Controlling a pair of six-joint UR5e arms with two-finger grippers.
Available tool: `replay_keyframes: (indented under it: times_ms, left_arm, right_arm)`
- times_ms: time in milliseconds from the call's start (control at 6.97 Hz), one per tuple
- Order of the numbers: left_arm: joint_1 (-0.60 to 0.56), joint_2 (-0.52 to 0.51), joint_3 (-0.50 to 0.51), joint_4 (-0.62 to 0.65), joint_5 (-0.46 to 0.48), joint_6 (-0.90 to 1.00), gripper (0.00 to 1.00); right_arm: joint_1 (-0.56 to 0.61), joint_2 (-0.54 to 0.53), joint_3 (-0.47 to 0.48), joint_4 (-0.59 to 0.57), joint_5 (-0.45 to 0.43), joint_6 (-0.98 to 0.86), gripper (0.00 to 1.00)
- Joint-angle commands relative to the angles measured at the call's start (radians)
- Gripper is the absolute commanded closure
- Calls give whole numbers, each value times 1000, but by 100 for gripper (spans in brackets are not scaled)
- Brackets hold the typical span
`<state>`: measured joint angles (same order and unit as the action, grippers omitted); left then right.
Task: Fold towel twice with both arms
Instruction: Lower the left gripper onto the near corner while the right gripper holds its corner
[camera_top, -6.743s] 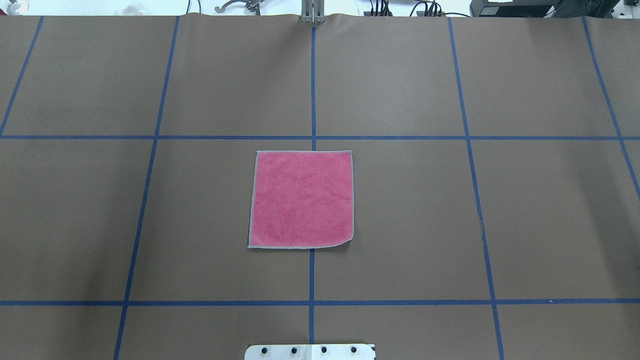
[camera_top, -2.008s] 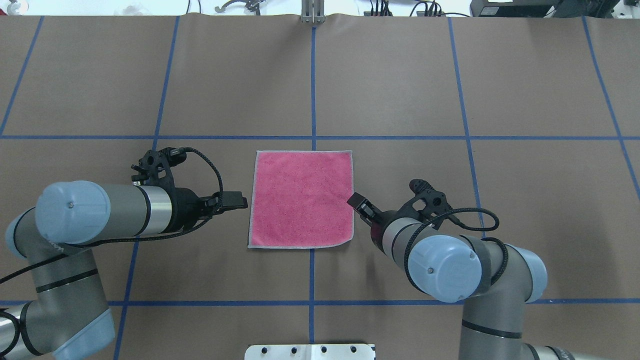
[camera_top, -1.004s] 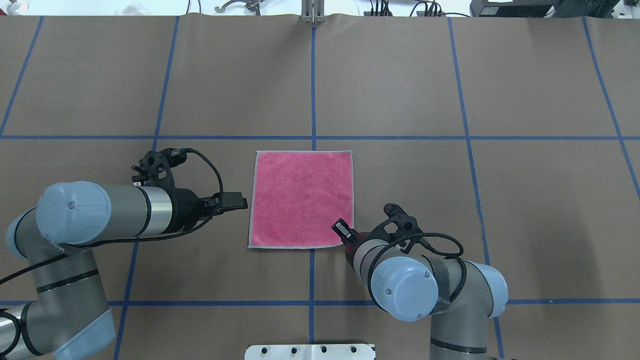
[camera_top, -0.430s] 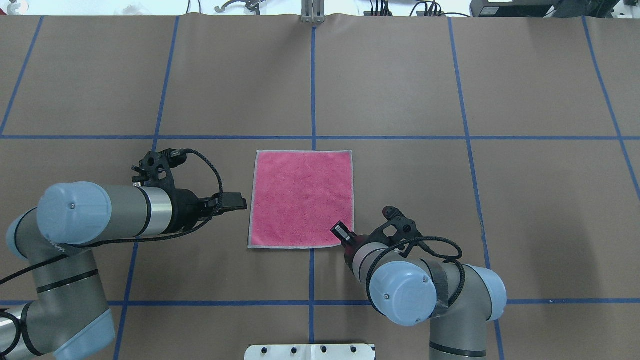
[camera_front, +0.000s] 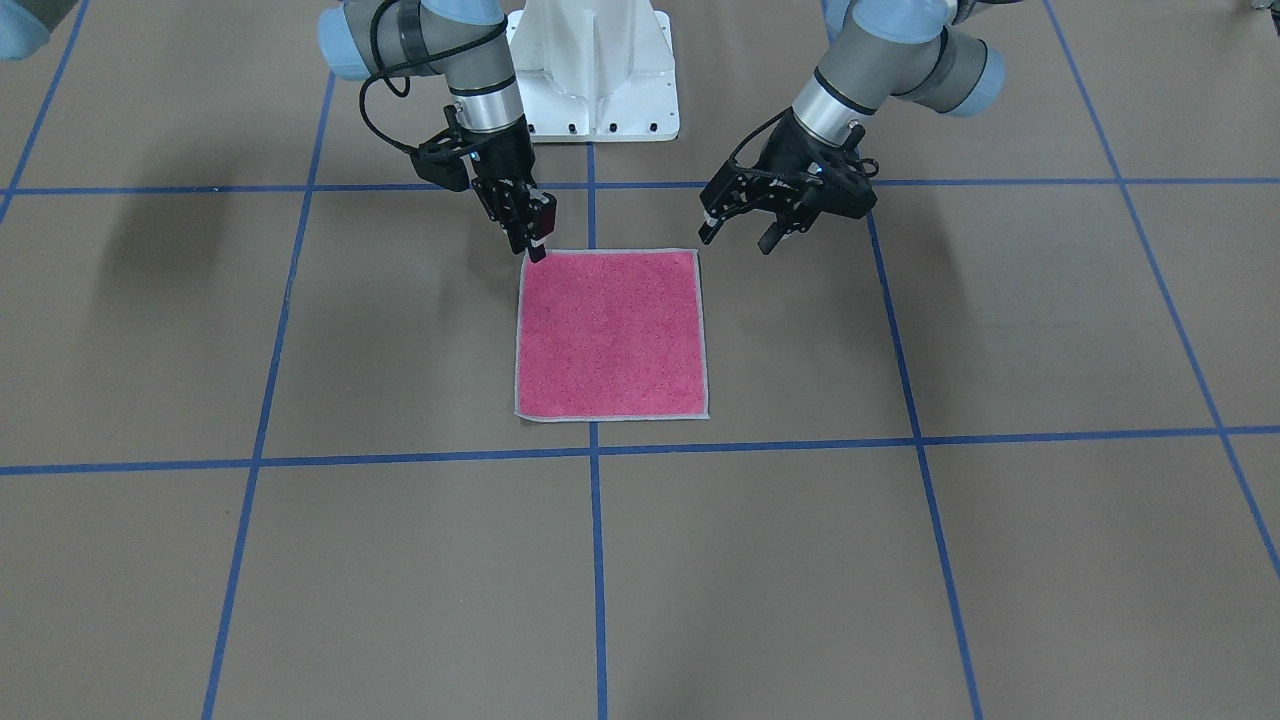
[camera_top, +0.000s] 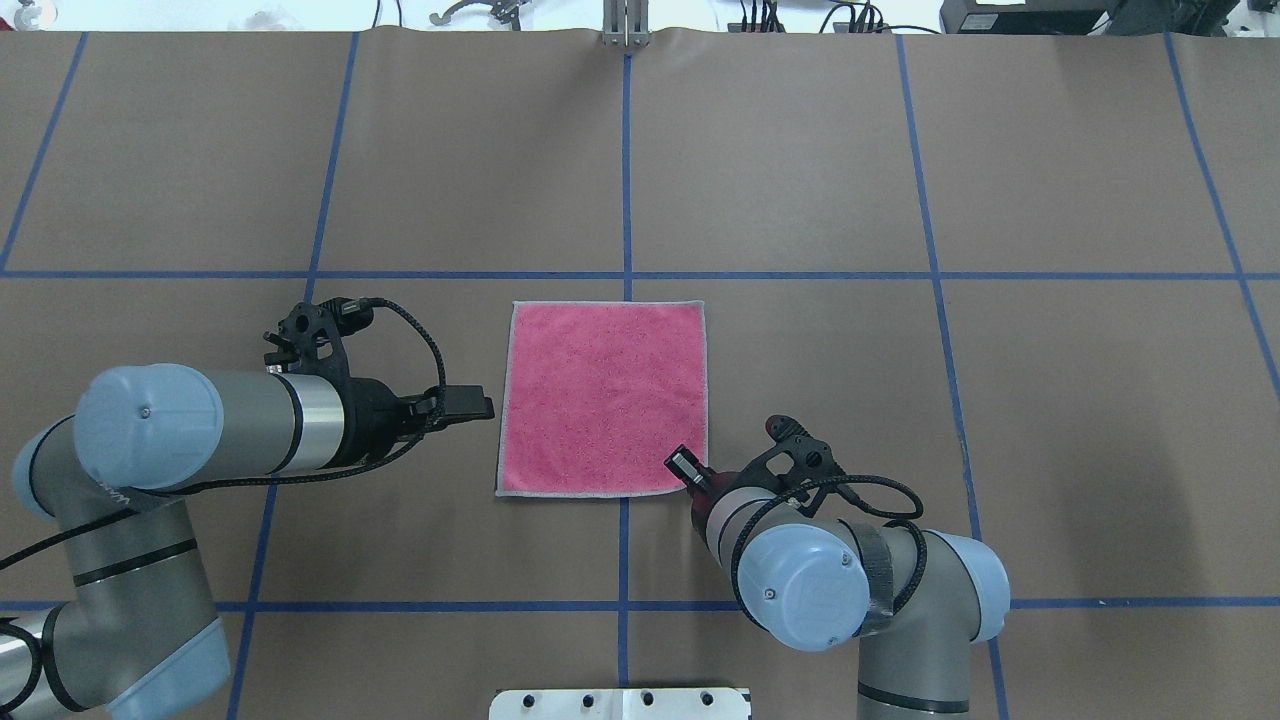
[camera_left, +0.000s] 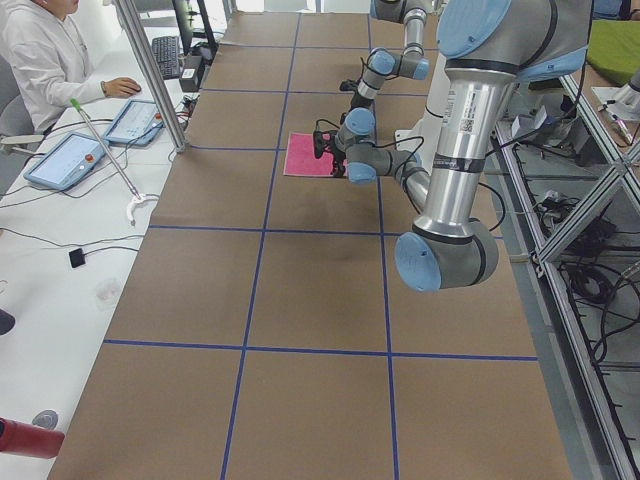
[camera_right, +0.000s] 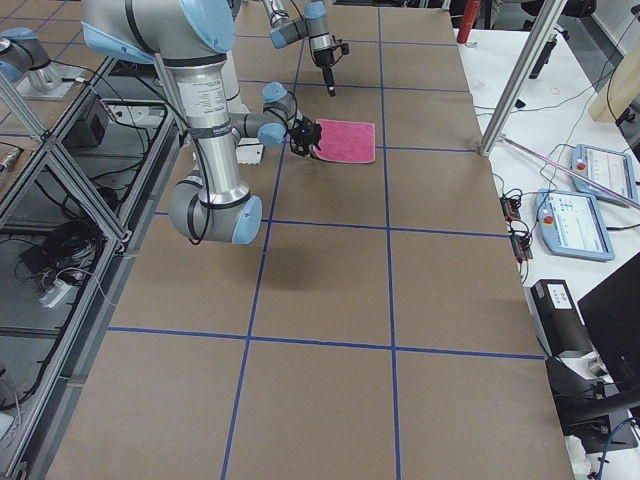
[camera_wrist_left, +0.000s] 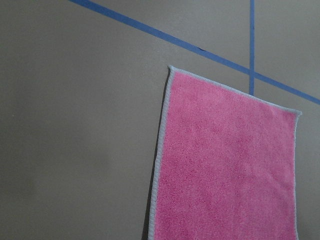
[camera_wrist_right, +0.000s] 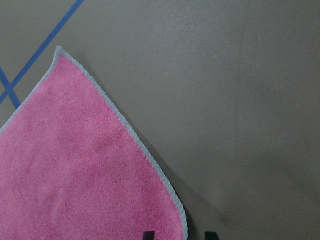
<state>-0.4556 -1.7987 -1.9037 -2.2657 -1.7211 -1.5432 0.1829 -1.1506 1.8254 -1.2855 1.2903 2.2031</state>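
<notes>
Silver-grey tubular arms (camera_top: 245, 435), blue caps (camera_top: 145, 425), black cables (camera_top: 428, 345)

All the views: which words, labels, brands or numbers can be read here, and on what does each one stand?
No text can be read clearly.
Left arm, lower grey tube: dark lettering, too blurred to read.
Left arm, upright tube in the left side view: white label, too small to read.
Right arm, upright tube: white sticker, too small to read.
Towel: no text.
</notes>
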Motion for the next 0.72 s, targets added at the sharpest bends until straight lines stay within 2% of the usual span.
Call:
replay_keyframes:
  times_ms: [0, 574]
  left_arm:
    - [0, -1, 0, 0, 0, 0, 0]
    - [49, -2, 35, 2, 3, 2, 0]
  right_arm:
    - [1, 0, 2, 0, 0, 1, 100]
    - [9, 2, 11, 3, -28, 1, 100]
